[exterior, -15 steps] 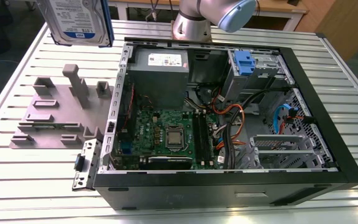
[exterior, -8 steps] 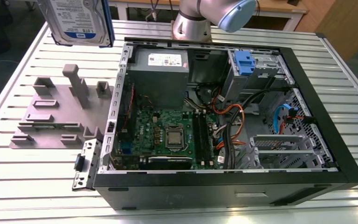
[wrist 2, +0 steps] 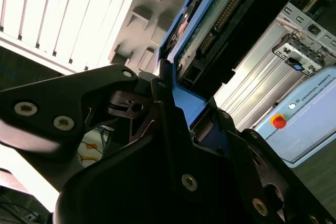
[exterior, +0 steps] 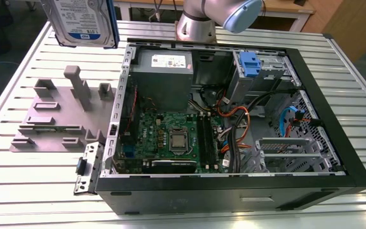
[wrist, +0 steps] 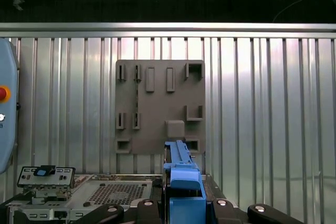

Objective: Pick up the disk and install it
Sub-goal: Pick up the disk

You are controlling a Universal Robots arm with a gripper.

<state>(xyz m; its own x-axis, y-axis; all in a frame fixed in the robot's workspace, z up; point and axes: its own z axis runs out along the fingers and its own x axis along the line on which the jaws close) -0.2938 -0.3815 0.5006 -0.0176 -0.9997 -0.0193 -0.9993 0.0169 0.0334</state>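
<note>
The slatted metal bench (exterior: 30,191) spans the exterior view. On it, taking up the centre and right of the frame, lies an open black computer case (exterior: 221,193), with its green motherboard (exterior: 170,136) and bundles of cables exposed. The robot arm (exterior: 199,21) rises at the top centre, behind the case. On the bench at the left of the frame, beside the case, sits a grey fixture plate (exterior: 53,119) with upright posts and slots. Inside the case, toward its upper left corner, is a grey metal box (exterior: 164,78) with a white sticker.

The disk (exterior: 84,21) is in the upper left of the exterior view, raised clear of the bench and standing upright. Its white-and-blue label faces the camera, and the frame's top edge cuts it off. It hangs above the far end of the fixture plate, outside the case.

In both wrist views the pincer (wrist: 182,205) is pinching the disk, with its black fingers (wrist 2: 131,103) pressed against the blue carrier from either side.

A small blue latch (exterior: 249,64) sits in the drive bay at the upper right of the case.
</note>
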